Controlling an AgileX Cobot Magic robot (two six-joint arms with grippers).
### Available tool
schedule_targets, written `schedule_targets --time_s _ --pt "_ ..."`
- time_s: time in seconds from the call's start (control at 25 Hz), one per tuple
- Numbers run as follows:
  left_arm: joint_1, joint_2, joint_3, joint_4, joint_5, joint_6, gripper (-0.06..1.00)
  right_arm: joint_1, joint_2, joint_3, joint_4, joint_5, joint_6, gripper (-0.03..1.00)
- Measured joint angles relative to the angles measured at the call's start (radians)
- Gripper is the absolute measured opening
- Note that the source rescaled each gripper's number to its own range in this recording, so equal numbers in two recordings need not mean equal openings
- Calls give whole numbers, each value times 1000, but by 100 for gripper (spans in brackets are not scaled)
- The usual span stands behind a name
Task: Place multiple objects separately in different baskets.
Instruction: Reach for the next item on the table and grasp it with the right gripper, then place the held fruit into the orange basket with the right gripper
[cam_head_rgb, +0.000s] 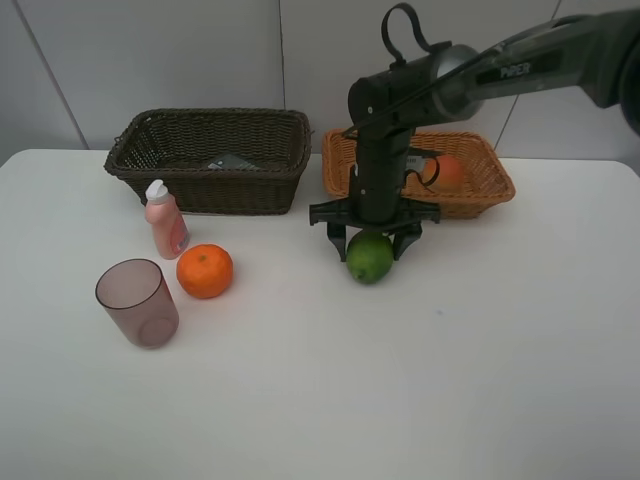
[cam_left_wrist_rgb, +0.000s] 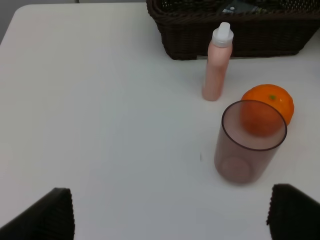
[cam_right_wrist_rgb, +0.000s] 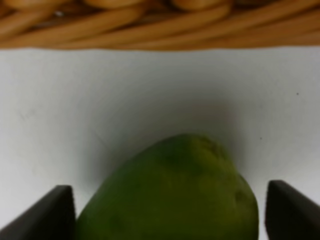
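My right gripper (cam_head_rgb: 371, 243) stands over the green lime (cam_head_rgb: 370, 258) on the table, just in front of the light tan basket (cam_head_rgb: 492, 186). Its jaws straddle the lime (cam_right_wrist_rgb: 175, 195), open, with a small gap showing on one side. A red-orange fruit (cam_head_rgb: 447, 173) lies in the tan basket. The dark brown basket (cam_head_rgb: 215, 192) holds a flat, greyish packet-like thing. In front of it stand the pink bottle (cam_head_rgb: 165, 220), the orange (cam_head_rgb: 205, 271) and the mauve cup (cam_head_rgb: 138, 302). My left gripper (cam_left_wrist_rgb: 170, 215) is open, near the cup (cam_left_wrist_rgb: 248, 145), with nothing between its jaws.
The tan basket's woven wall (cam_right_wrist_rgb: 150, 25) is close behind the lime. The white table (cam_head_rgb: 450, 380) stretches wide in front and to the right. The right arm (cam_head_rgb: 480, 75) reaches in from the upper right, over the tan basket.
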Motion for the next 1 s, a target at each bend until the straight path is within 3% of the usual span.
schedule_targets --time_s 0.04,0.68,1.0 --pt "0 0 0 0 0 0 100 0 0 0 0 1 0 56" --pt "0 0 0 0 0 0 100 0 0 0 0 2 -2 56" --pt "0 0 0 0 0 0 100 0 -1 0 4 50 -74 56"
